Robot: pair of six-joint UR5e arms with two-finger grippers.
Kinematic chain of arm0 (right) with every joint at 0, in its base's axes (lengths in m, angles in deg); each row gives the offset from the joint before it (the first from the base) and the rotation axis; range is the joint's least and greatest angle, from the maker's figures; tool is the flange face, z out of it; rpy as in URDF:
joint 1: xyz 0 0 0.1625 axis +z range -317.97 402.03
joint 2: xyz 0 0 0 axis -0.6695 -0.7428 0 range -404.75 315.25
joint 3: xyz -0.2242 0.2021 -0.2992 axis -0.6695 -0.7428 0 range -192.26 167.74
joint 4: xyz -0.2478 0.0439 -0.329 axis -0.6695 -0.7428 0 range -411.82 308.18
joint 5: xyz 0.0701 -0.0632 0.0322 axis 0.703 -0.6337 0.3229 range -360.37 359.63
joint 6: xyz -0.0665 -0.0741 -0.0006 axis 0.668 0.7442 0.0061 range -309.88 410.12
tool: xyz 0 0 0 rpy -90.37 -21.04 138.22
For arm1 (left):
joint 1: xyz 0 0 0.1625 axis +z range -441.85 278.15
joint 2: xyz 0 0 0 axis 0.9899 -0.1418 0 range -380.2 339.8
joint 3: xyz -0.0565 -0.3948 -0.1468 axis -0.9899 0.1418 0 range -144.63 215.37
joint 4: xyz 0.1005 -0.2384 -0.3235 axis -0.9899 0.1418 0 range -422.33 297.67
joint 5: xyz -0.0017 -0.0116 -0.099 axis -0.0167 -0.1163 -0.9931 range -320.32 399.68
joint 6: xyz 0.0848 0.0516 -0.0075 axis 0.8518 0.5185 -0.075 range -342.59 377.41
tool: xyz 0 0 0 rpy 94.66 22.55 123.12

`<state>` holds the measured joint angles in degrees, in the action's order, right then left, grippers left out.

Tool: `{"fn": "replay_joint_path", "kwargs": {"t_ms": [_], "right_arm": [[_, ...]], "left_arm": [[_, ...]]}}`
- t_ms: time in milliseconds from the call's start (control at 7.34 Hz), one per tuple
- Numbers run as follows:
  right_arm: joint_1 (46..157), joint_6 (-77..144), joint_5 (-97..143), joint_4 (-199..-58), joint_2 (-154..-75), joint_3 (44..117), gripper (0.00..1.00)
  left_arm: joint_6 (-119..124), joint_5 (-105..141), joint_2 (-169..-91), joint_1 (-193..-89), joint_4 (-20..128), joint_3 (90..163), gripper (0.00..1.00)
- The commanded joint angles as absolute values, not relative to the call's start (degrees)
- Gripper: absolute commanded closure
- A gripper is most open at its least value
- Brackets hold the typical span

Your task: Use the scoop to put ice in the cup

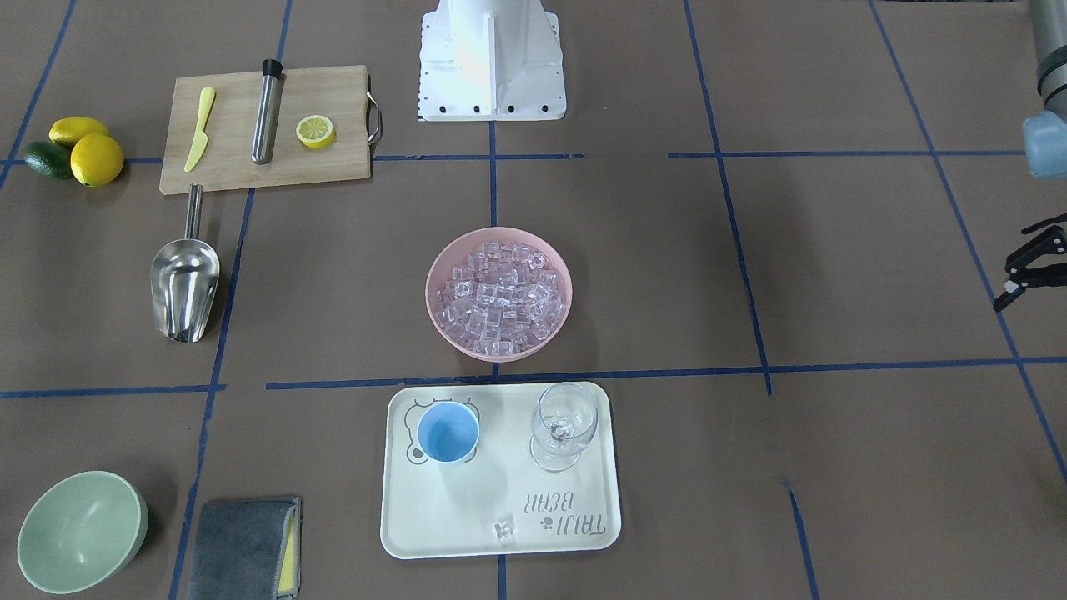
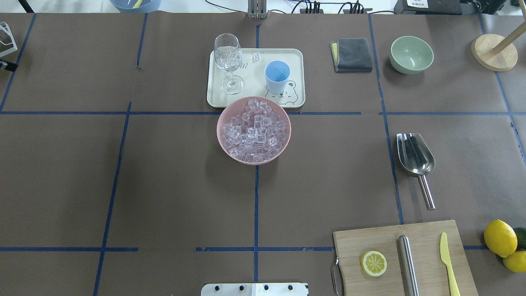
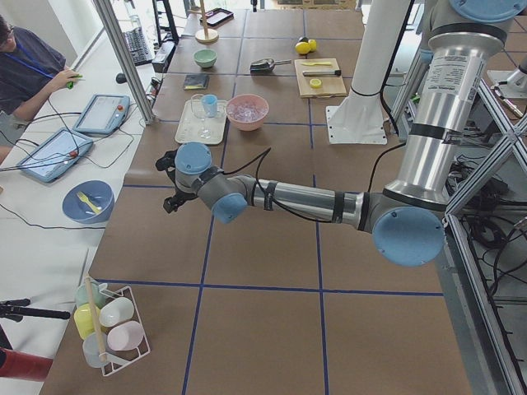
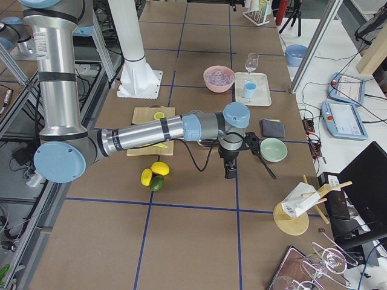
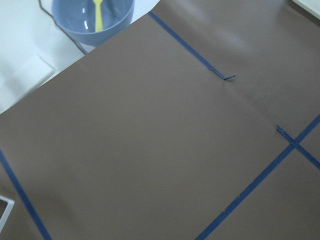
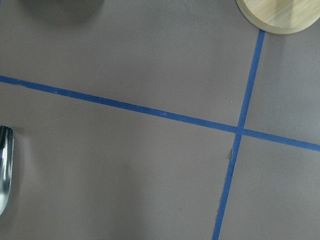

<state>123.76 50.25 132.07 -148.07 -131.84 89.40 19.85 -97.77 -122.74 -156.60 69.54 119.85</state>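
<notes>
Overhead exterior: shiny steel scoop (image 2: 415, 154) empty, trough up.

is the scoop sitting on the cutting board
No, the scoop lies on the table, off the cutting board.

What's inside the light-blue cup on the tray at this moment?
Nothing visible: the cup is uncovered and shows only its bare blue inside. The ice is heaped in the pink bowl, and one cube lies loose on the tray.
</notes>
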Motion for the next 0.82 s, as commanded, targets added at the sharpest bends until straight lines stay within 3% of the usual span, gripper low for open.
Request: {"fn": "replay_joint_path", "kwargs": {"t_ms": [0, 272, 681], "right_arm": [[122.9, 50.2, 132.1, -148.1, -131.1, 88.9, 0.0], [122.9, 50.2, 132.3, -148.1, -131.1, 89.4, 0.0], [121.4, 50.2, 132.3, -148.1, -131.1, 90.0, 0.0]], "left_arm": [[18.2, -97.3, -126.9, -141.5, 77.4, 119.5, 0.0], [17.6, -89.5, -130.1, -131.8, 79.2, 119.9, 0.0], [27.8, -85.6, -134.5, -125.8, 80.8, 116.3, 0.0]]}}
